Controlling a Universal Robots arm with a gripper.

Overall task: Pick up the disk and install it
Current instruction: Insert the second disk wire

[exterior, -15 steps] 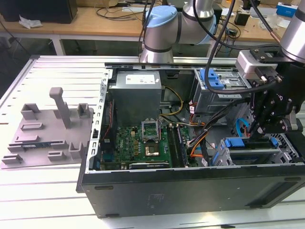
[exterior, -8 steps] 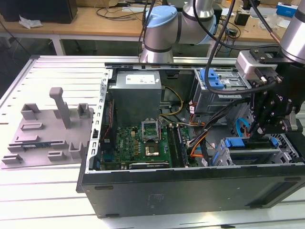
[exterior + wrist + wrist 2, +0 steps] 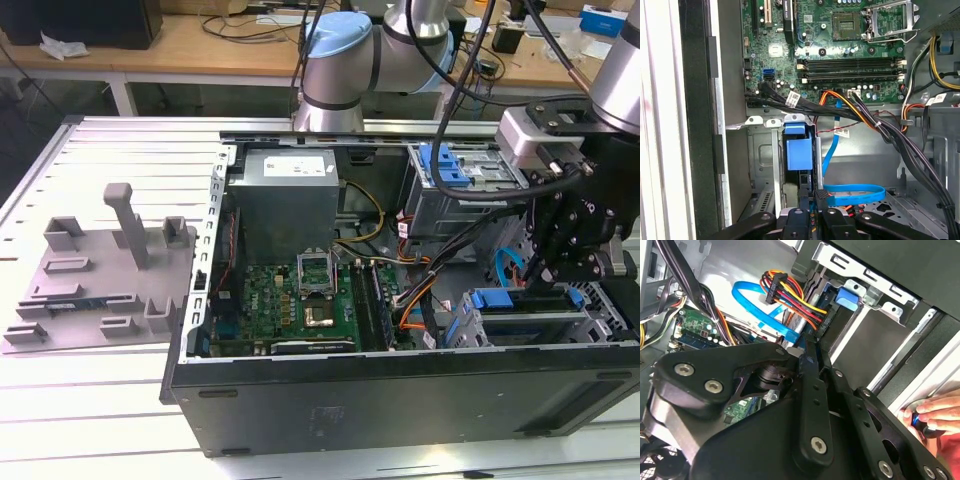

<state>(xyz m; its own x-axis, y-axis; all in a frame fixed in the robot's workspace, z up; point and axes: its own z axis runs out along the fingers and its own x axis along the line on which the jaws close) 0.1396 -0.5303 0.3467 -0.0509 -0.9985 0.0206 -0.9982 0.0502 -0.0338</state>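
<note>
Disk (image 3: 527, 322) seated on edge in the metal bay (image 3: 600, 330) at about 4 o'clock inside the open computer case (image 3: 400, 400) in the exterior view, blue bracket up. Hand (image 3: 555, 268) directly above it, fingers closed on the disk's (image 3: 800, 162) top edge in the first wrist view. Blue cable (image 3: 852, 192) just beside; motherboard (image 3: 290, 300) toward 9 o'clock. Person's fingers (image 3: 932, 412) at the case edge in the second wrist view.

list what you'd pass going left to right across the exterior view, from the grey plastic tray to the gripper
grey plastic tray → power supply box → motherboard → orange and black cables → disk with its blue bracket → gripper right above the disk
</note>
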